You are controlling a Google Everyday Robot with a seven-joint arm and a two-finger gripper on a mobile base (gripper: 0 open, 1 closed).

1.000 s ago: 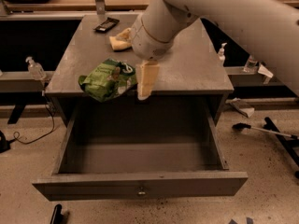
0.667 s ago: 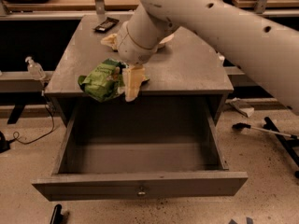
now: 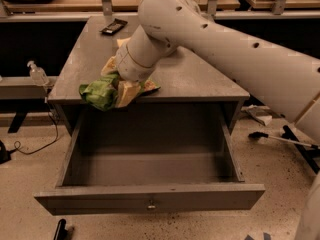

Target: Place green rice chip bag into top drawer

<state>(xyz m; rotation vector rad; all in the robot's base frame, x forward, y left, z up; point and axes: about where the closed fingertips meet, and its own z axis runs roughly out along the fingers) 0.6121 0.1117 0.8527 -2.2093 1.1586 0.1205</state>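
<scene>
The green rice chip bag [image 3: 98,92] lies crumpled on the front left edge of the grey cabinet top [image 3: 200,79], partly overhanging the open top drawer. My gripper [image 3: 126,91] is down on the bag's right part, at the end of the big white arm [image 3: 210,39] that reaches in from the right. The arm's wrist hides the middle of the bag; a pale, orange-printed corner [image 3: 150,88] shows to its right. The top drawer [image 3: 150,198] is pulled fully out below, its grey inside bare, with a small knob [image 3: 151,204] in the front panel.
A black flat device [image 3: 114,26] lies at the back left of the cabinet top. A yellowish object [image 3: 108,65] peeks out behind the wrist. A clear bottle [image 3: 38,75] stands on a ledge at left. A cable [image 3: 35,144] and a black object [image 3: 60,229] lie on the floor.
The arm has swung left and lowered, so the gripper went from beside the bag's right edge to on top of the bag. The bag and the drawer stayed where they were.
</scene>
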